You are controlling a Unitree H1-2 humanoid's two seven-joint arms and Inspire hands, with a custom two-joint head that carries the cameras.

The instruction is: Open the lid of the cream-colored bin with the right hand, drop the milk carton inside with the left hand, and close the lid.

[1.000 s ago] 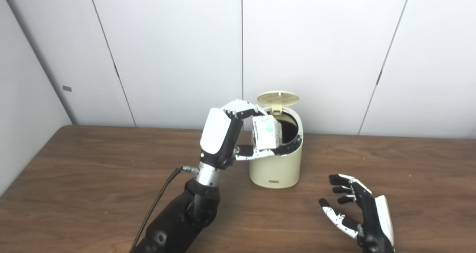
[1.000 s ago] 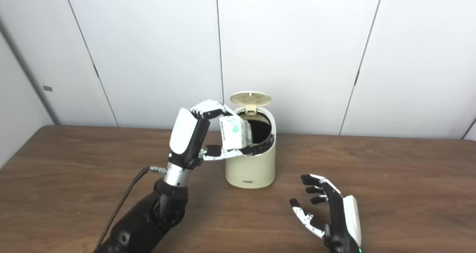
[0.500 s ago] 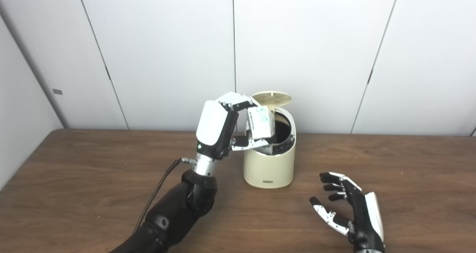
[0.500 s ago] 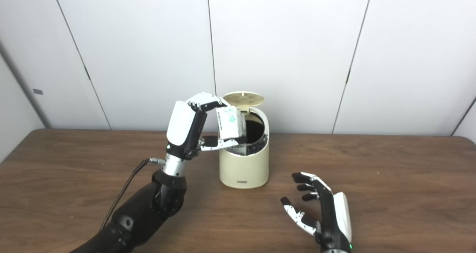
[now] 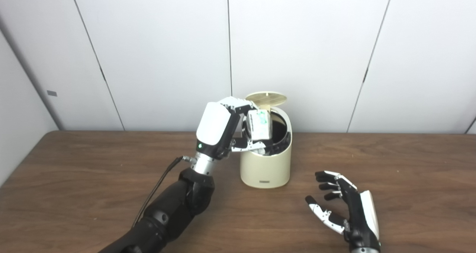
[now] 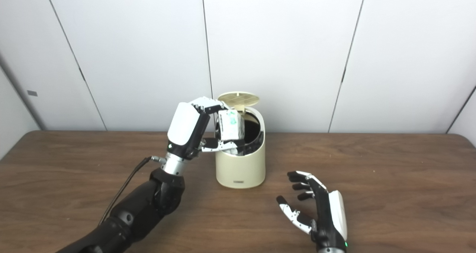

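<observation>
Left eye view: my left hand (image 5: 223, 128), fingers clamped on the carton (image 5: 259, 124), has moved closer over the open bin (image 5: 266, 167) near the counter's back edge; release comes next, I judge. Right hand (image 5: 346, 212) rests with fingers apart.

Left hand (image 5: 223, 128) raised, fingers clasped, right hand (image 5: 347, 212) low, fingers spread, palm leftward

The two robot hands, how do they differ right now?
The left robot hand is raised over the cream-colored bin, shut on the milk carton; the right robot hand is low by the table, open and empty. The left shows its white back; the right shows its dark palm side. Both are black and white.
</observation>
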